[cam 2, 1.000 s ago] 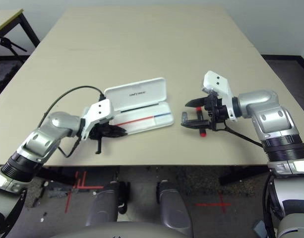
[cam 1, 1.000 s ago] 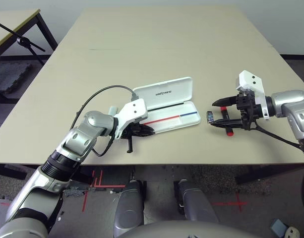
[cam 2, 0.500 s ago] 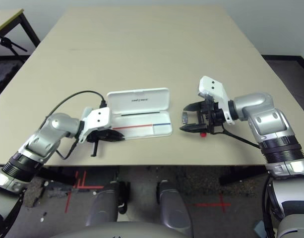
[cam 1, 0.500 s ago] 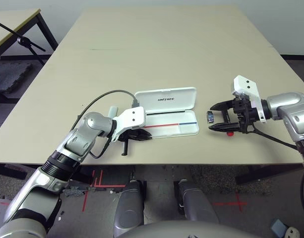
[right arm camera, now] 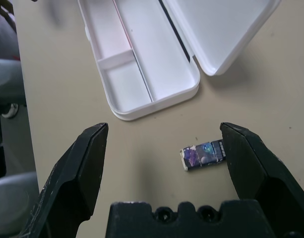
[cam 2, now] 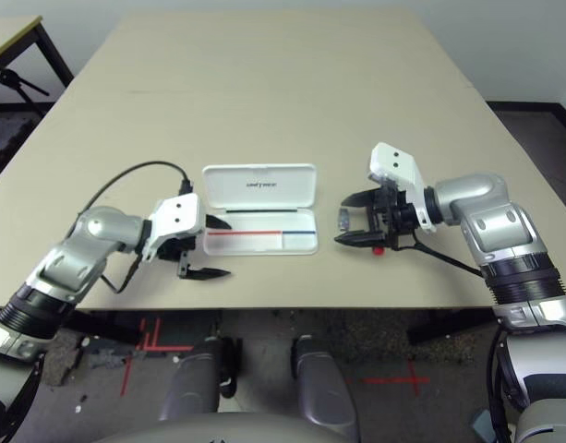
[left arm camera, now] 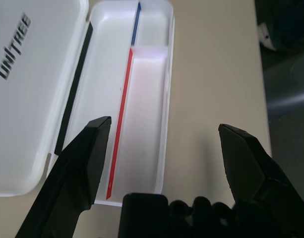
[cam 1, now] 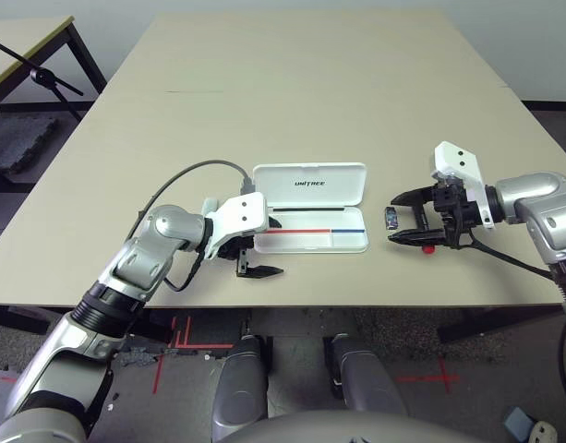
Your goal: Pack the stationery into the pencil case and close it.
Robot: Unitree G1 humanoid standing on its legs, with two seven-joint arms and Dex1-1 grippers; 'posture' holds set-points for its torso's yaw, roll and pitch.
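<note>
the case (cam 1: pixel 310 208) is laid open mid-tabletop (cam 1: pixel 310 83), tray ready for loading. the left claw (cam 1: pixel 255 258) is spread wide at its 8 o'clock; the right claw (cam 1: pixel 404 217), wide, is aimed at the block (cam 1: pixel 391 218) at 3 o'clock.

You've got a beige table (cam 1: pixel 301 101), a second table (cam 1: pixel 19 41) far left (black tripod leg (cam 1: pixel 38 72) beside), red floor tape (cam 1: pixel 176 337).

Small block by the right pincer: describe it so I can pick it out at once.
Start at the open white case mid-table. Just off its right end, between the right pincer's open fingers, lies the block. It is tiny, dark, with an iridescent sheen, unlike the red marker under the pincer.
</note>
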